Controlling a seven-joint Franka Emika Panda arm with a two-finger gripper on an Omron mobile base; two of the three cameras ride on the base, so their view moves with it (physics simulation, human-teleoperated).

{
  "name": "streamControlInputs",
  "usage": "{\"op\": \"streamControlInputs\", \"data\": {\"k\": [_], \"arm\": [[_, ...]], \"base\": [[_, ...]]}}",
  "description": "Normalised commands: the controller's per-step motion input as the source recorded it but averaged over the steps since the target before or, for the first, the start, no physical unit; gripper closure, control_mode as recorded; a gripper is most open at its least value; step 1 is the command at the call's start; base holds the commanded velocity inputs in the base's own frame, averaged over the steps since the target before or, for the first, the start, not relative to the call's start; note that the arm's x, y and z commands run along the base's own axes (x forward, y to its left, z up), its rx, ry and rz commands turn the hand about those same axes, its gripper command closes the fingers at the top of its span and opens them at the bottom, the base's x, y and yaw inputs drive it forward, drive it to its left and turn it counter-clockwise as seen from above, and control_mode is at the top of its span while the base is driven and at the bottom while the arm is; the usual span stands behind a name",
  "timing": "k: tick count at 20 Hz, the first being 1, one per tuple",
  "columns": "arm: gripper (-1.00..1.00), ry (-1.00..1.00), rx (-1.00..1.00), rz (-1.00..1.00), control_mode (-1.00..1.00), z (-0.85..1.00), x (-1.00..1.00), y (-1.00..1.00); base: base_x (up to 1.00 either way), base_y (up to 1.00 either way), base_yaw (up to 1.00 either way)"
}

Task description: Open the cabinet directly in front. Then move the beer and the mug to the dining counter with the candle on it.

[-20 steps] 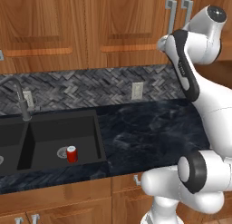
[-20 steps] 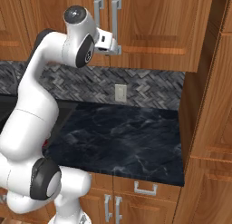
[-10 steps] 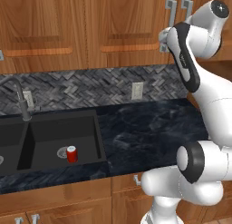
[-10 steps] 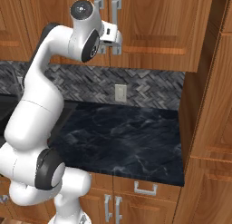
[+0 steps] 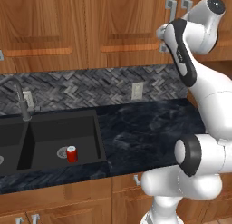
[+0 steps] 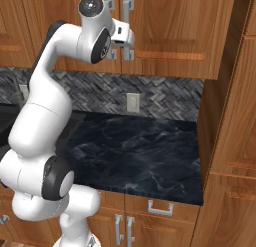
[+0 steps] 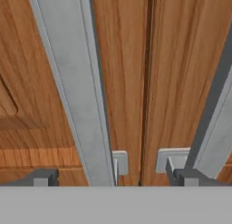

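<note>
The cabinet (image 6: 170, 26) is a reddish-brown wall unit, and both of its panelled doors are shut. My gripper (image 6: 126, 41) is raised against the lower ends of its two silver bar handles (image 6: 128, 11). In the hand view my gripper (image 7: 115, 178) is open. The left door's handle (image 7: 74, 82) runs down between the fingertips (image 7: 43, 177), close to the door seam. The right door's handle (image 7: 213, 119) stands just by the other fingertip. In the left base view the gripper (image 5: 161, 39) is partly hidden behind my forearm. The beer and the mug are hidden. The dining counter and the candle are out of view.
Below the cabinet lies a black marbled counter (image 5: 145, 132) with a herringbone backsplash and a wall outlet (image 5: 136, 90). At the left a black sink (image 5: 45, 137) holds a red can (image 5: 71, 154) beside a faucet (image 5: 22, 100). A tall wooden unit (image 6: 230, 116) closes the right side.
The arm has lifted a little and brought the hand closer to the cabinet handles. The jaws have stayed open.
</note>
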Motion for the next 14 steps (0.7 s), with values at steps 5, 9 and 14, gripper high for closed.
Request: {"op": "streamControlInputs", "data": {"k": [5,9,14], "arm": [[-1.0,0.0,0.0,0.0,-1.0,-0.08,0.31,0.4],[-1.0,-0.01,0.0,0.01,-1.0,-0.15,0.48,0.32],[-1.0,-0.05,0.0,0.04,-1.0,-0.27,0.56,0.11]], "base": [[0.0,0.0,0.0],[0.0,0.0,0.0],[0.0,0.0,0.0]]}}
